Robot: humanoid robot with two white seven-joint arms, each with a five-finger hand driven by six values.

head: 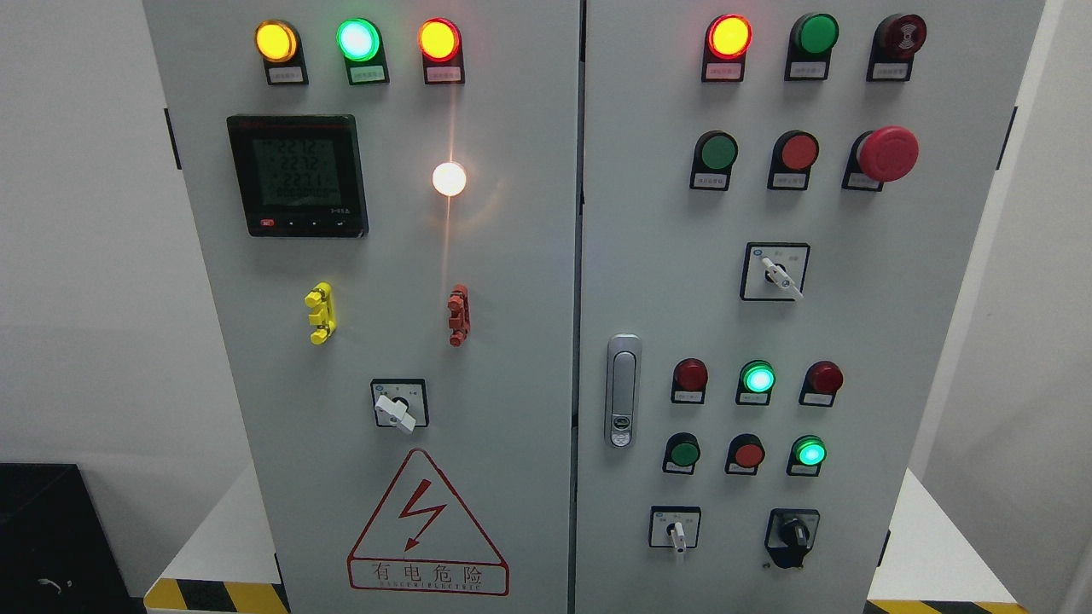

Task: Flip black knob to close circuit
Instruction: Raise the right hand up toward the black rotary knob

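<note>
Head view: my cabinet (512, 358) faces me, two grey doors.
Black knob (792, 534): lower right corner of the right door, beside a white-handled switch (676, 532).
Lamps: green lamp (758, 378) above it glows.
My hands: neither shows, so grip unknown.

Grey cabinet (529, 281) stands on a white plinth (230, 537), which shows at 7 o'clock and 5 o'clock either side of the cabinet base. Yellow-black hazard stripe (213, 594) runs along the plinth's front edge at both lower corners. Black box (51, 537) sits at 8 o'clock, just left of the plinth; whether they touch is unclear.
</note>
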